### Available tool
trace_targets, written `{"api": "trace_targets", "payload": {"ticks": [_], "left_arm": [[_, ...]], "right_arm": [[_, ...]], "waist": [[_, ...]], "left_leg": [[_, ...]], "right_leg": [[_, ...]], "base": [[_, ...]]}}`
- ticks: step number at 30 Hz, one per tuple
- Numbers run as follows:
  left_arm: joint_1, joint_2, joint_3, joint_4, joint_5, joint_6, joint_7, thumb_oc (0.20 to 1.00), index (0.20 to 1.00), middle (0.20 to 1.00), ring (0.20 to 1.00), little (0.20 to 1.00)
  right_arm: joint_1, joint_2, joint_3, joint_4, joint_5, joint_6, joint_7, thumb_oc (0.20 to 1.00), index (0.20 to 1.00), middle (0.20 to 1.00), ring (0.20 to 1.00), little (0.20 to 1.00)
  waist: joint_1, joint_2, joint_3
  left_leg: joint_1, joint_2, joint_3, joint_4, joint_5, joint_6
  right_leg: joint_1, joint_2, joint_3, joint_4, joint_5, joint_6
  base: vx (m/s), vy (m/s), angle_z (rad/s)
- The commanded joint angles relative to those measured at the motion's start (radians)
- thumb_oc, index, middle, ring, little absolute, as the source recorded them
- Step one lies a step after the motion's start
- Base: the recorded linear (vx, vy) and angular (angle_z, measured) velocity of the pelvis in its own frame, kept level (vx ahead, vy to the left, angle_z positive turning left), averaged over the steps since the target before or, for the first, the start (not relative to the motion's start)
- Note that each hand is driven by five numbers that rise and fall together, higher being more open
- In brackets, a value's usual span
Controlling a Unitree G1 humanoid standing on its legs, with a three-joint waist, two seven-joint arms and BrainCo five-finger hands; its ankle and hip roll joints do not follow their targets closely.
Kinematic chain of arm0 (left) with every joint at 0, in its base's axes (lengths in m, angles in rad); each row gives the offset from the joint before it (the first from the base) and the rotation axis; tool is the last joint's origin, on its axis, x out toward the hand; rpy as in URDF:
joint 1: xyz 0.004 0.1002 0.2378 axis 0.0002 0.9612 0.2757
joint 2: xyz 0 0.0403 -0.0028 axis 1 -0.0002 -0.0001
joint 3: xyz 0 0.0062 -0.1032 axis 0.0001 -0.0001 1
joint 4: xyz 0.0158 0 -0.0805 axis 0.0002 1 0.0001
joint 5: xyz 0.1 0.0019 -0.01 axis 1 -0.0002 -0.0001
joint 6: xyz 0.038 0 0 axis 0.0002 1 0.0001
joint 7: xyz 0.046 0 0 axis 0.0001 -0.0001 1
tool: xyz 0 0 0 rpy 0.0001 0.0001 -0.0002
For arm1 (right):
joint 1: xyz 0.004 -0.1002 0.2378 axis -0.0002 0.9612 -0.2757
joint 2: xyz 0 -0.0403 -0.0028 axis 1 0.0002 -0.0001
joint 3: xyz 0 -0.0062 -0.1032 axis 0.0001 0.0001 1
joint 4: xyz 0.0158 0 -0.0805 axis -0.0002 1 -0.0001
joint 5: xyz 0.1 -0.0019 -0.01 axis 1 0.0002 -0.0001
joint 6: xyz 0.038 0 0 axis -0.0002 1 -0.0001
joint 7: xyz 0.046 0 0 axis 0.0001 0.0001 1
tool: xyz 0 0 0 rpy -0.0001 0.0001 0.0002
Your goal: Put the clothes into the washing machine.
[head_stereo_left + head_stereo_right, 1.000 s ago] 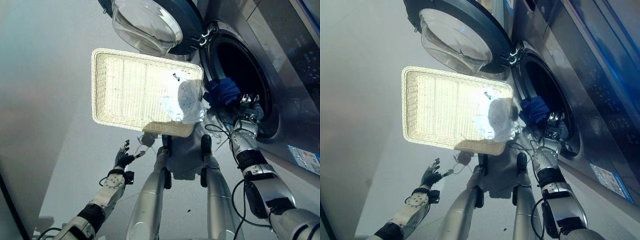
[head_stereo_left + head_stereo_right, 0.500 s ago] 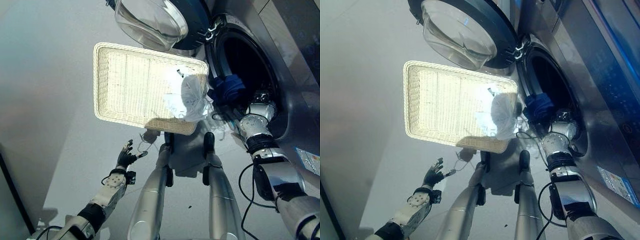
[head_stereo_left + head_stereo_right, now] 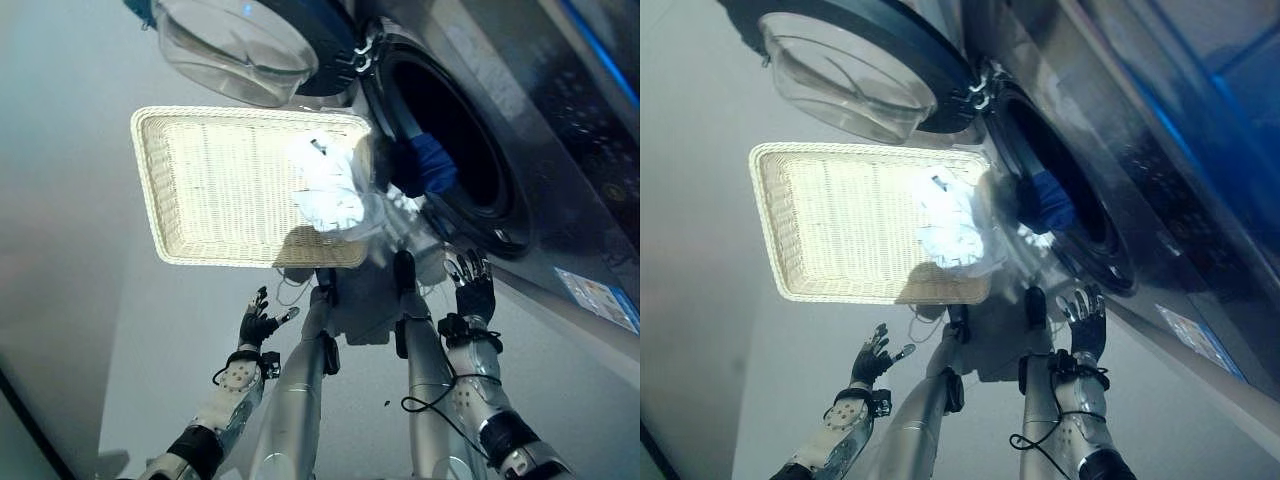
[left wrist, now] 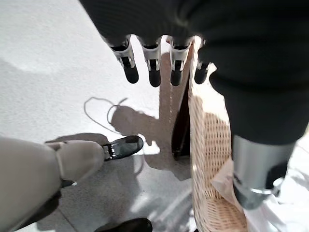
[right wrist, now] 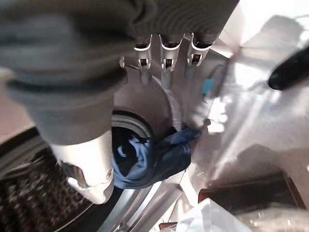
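Right robot hand [image 3: 470, 283] hangs with fingers spread and holding nothing, just below the round door opening of the dark grey front-loading washing machine [image 3: 560, 130]. A dark blue garment [image 3: 432, 163] drapes over the lower rim of that opening, partly inside the drum. Beside the machine, on the pale grey floor [image 3: 70, 150], sits a cream woven rectangular basket [image 3: 200, 180] with a white cloth [image 3: 330, 195] at its machine-side end. Left robot hand [image 3: 258, 322] hovers open, empty, below the basket's near edge
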Motion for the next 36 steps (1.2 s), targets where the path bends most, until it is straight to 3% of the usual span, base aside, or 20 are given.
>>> {"api": "trace_targets", "payload": {"ticks": [1,5,8,10,11,13,14,15,17,20,22,27,31,36], "left_arm": [[0.066,0.001,0.023,0.019,0.048,-0.03,0.014,1.0,1.0,1.0,1.0,1.0],[0.056,-0.003,0.018,0.041,0.043,-0.022,0.02,1.0,1.0,1.0,1.0,1.0],[0.029,-0.007,0.008,0.078,0.027,-0.017,0.023,1.0,1.0,1.0,1.0,1.0],[0.018,-0.01,0.005,0.088,0.024,-0.016,0.025,1.0,1.0,1.0,1.0,1.0],[0.0,-0.012,-0.006,0.101,0.015,-0.013,0.028,1.0,1.0,1.0,1.0,1.0],[-0.019,-0.02,-0.017,0.119,0.014,-0.012,0.028,1.0,1.0,1.0,1.0,1.0],[-0.019,-0.02,-0.017,0.119,0.014,-0.012,0.028,1.0,1.0,1.0,1.0,1.0],[-0.047,-0.021,-0.031,0.127,0.01,-0.006,0.031,1.0,1.0,1.0,1.0,1.0],[-0.067,-0.023,-0.044,0.133,0.003,-0.008,0.035,1.0,1.0,1.0,1.0,1.0],[-0.079,-0.022,-0.054,0.128,-0.001,-0.001,0.034,1.0,1.0,1.0,1.0,1.0],[-0.111,-0.01,-0.08,0.1,-0.017,0.017,0.043,1.0,1.0,1.0,1.0,1.0],[-0.127,0.007,-0.101,0.051,-0.029,0.025,0.057,1.0,1.0,1.0,1.0,1.0],[-0.142,0.029,-0.114,-0.006,-0.043,0.03,0.066,1.0,1.0,1.0,1.0,1.0],[-0.153,0.057,-0.137,-0.067,-0.06,0.032,0.076,1.0,1.0,1.0,1.0,1.0]], "right_arm": [[0.021,-0.012,0.015,-0.076,-0.004,-0.041,0.01,1.0,1.0,1.0,1.0,1.0],[0.022,-0.001,0.006,-0.048,0.091,-0.006,-0.012,1.0,1.0,1.0,1.0,1.0],[-0.011,0.026,-0.002,0.048,0.191,0.13,-0.024,1.0,1.0,1.0,1.0,1.0],[-0.03,0.031,-0.004,0.081,0.21,0.157,-0.021,1.0,1.0,1.0,1.0,1.0],[-0.074,0.037,-0.01,0.149,0.23,0.22,-0.032,1.0,1.0,1.0,1.0,1.0],[-0.132,0.043,-0.026,0.243,0.247,0.28,-0.027,1.0,1.0,1.0,1.0,1.0],[-0.132,0.043,-0.026,0.243,0.247,0.28,-0.027,1.0,1.0,1.0,1.0,1.0],[-0.2,0.035,-0.045,0.334,0.286,0.328,-0.015,1.0,1.0,1.0,1.0,1.0],[-0.255,0.024,-0.067,0.397,0.297,0.361,-0.015,1.0,1.0,1.0,1.0,1.0],[-0.304,0.003,-0.093,0.455,0.316,0.379,-0.008,1.0,1.0,1.0,1.0,1.0],[-0.423,-0.056,-0.142,0.548,0.343,0.42,-0.003,1.0,1.0,1.0,1.0,1.0],[-0.508,-0.086,-0.163,0.593,0.334,0.441,-0.01,1.0,1.0,1.0,1.0,1.0],[-0.589,-0.112,-0.156,0.617,0.276,0.438,-0.048,1.0,1.0,1.0,1.0,1.0],[-0.679,-0.145,-0.164,0.638,0.247,0.382,-0.076,1.0,1.0,1.0,1.0,1.0]], "waist": [[0.008,-0.021,-0.012],[0.005,-0.02,-0.012],[0.012,-0.011,-0.012],[0.016,-0.006,-0.012],[0.026,0.004,-0.012],[0.041,0.02,-0.012],[0.041,0.02,-0.012],[0.062,0.037,-0.012],[0.077,0.054,-0.012],[0.092,0.07,-0.012],[0.121,0.102,-0.012],[0.144,0.12,-0.012],[0.168,0.132,-0.012],[0.198,0.145,-0.012]], "left_leg": [[-0.029,-0.067,-0.042,0.092,-0.062,-0.03],[-0.024,-0.065,-0.037,0.087,-0.06,-0.032],[-0.033,-0.061,-0.037,0.088,-0.053,-0.038],[-0.04,-0.061,-0.038,0.091,-0.051,-0.038],[-0.056,-0.06,-0.042,0.102,-0.048,-0.041],[-0.074,-0.06,-0.052,0.117,-0.048,-0.046],[-0.074,-0.06,-0.052,0.117,-0.048,-0.046],[-0.11,-0.057,-0.062,0.134,-0.037,-0.05],[-0.136,-0.057,-0.069,0.148,-0.034,-0.052],[-0.157,-0.057,-0.076,0.174,-0.044,-0.053],[-0.228,-0.051,-0.087,0.239,-0.055,-0.053],[-0.3,-0.04,-0.096,0.284,-0.063,-0.051],[-0.375,-0.023,-0.105,0.32,-0.062,-0.05],[-0.445,-0.016,-0.124,0.355,-0.064,-0.047]], "right_leg": [[0.039,0.033,-0.092,-0.123,0.114,0.011],[0.043,0.033,-0.092,-0.128,0.117,0.013],[0.035,0.035,-0.093,-0.119,0.114,0.011],[0.03,0.035,-0.095,-0.112,0.11,0.009],[0.018,0.034,-0.1,-0.095,0.1,0.006],[0.004,0.032,-0.11,-0.062,0.076,0.003],[0.004,0.032,-0.11,-0.062,0.076,0.003],[-0.028,0.031,-0.119,-0.031,0.067,-0.002],[-0.054,0.031,-0.128,-0.002,0.053,-0.006],[-0.08,0.029,-0.134,0.041,0.024,-0.009],[-0.161,0.025,-0.145,0.127,-0.013,-0.016],[-0.238,0.031,-0.15,0.196,-0.041,-0.024],[-0.312,0.027,-0.153,0.256,-0.057,-0.033],[-0.379,0.018,-0.158,0.321,-0.076,-0.038]], "base": [[-0.01,-0.016,-0.14],[-0.01,-0.01,-0.03],[0.0,0.0,0.0],[0.0,-0.023,-0.01],[0.0,-0.054,0.0],[0.02,-0.064,0.0],[0.01,-0.113,0.01],[0.0,-0.117,0.02],[0.01,-0.12,0.07],[0.03,-0.096,0.2],[0.07,-0.192,0.37],[0.03,-0.112,0.29],[0.03,-0.101,0.15],[0.02,-0.081,0.1]]}}
